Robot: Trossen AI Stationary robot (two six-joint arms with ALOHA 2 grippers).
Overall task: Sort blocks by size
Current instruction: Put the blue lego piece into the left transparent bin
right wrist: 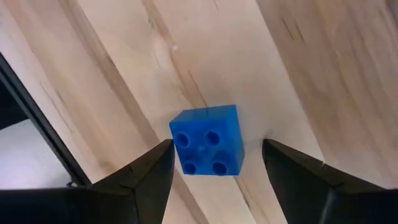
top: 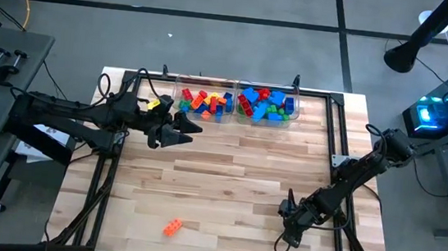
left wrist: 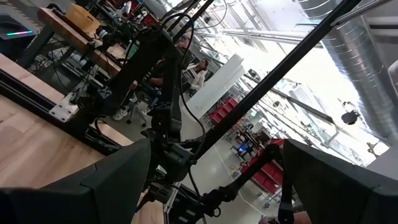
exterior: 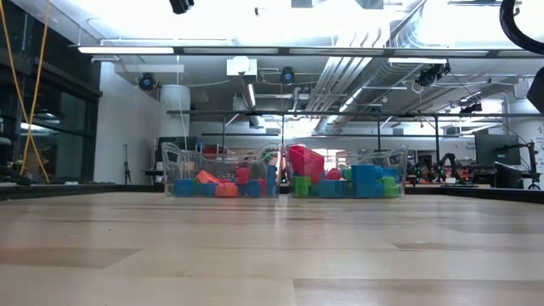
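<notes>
Hovering right claw (right wrist: 214,163) | open, empty | blue block (right wrist: 207,141) between fingers, untouched

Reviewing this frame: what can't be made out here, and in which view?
- Blue block: seen only in the right wrist view; in the high view the right gripper covers it.
- Contact between that gripper's fingers and the block: unclear.
- Orange block: too small in the high view to count studs.
- Bins: low view shows overlapping blocks, uncountable.
</notes>
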